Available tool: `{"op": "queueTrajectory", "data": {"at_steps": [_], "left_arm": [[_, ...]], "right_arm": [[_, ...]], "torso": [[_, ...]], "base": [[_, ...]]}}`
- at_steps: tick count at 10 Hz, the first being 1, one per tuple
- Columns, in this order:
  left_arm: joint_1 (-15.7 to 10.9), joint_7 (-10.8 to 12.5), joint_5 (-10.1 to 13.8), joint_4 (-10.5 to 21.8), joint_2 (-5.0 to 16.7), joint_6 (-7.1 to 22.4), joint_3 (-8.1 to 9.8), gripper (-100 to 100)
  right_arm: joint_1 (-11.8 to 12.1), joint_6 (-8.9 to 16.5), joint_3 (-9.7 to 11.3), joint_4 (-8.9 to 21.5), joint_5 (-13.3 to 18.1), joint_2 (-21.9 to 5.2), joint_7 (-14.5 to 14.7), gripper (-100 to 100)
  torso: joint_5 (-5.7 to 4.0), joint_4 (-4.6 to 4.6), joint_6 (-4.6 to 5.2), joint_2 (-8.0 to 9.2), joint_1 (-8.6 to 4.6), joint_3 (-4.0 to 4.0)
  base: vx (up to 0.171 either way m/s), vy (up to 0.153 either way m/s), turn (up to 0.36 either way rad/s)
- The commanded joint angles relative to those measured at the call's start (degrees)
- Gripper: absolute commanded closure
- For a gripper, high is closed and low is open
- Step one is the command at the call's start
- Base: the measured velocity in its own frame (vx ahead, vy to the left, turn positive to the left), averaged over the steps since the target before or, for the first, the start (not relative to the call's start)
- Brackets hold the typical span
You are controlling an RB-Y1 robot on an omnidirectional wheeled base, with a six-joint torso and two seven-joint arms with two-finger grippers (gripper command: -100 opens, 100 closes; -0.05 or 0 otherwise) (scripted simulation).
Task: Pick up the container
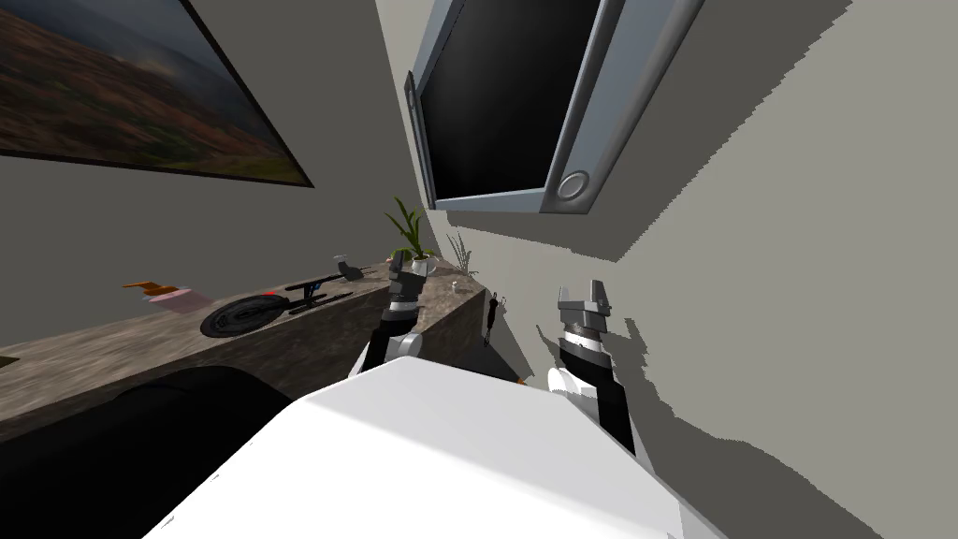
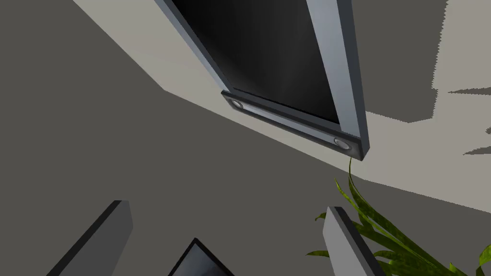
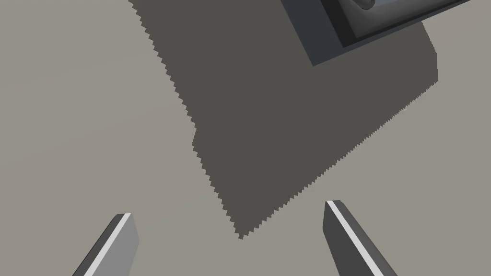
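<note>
Head view: spotting a small grey cup (image 1: 340,260), probably the container, standing on the counter (image 1: 112,346) at ten o'clock from the left gripper (image 1: 402,258), near it; finding the right gripper (image 1: 582,298) well apart at three o'clock. Left wrist view: aiming upward beside plant leaves (image 2: 383,235), holding nothing, fingers spread wide. Right wrist view: likewise gaping, gripping nothing.
</note>
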Motion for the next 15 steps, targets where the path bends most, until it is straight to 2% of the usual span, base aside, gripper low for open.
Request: {"op": "queueTrajectory", "data": {"at_steps": [1,7,12,13,15], "left_arm": [[-0.54,0.20,-0.70,0.50,2.79,1.00,-0.19,-100],[-3.66,1.20,-4.51,3.76,11.37,6.73,-1.48,-100],[-7.50,2.15,-8.63,8.67,19.55,13.67,-3.53,-100],[-7.50,2.15,-8.63,8.67,19.61,13.67,-3.53,-100],[-9.18,2.45,-10.20,11.17,23.17,16.65,-4.60,-100]], "right_arm": [[0.00,0.00,0.00,0.00,0.00,0.00,0.00,0],[-0.01,0.00,-0.01,0.00,0.00,-0.01,0.00,0],[-0.02,0.00,-0.01,0.01,0.00,-0.01,0.00,0],[-0.02,0.00,0.00,0.01,0.00,-0.01,0.00,0],[-0.01,0.00,0.00,0.00,0.00,0.00,0.00,0]], "torso": [[0.00,0.00,0.00,0.00,0.00,0.00],[0.08,0.10,0.00,0.44,0.33,0.25],[0.08,0.13,0.01,0.53,0.35,0.31],[0.09,0.11,0.01,0.49,0.35,0.29],[0.05,0.05,0.01,0.20,0.21,0.12]], "base": [[-0.050,0.026,-0.008],[-0.107,0.063,-0.029],[-0.135,0.072,-0.066],[-0.068,0.053,-0.033],[-0.060,0.047,-0.069]]}}
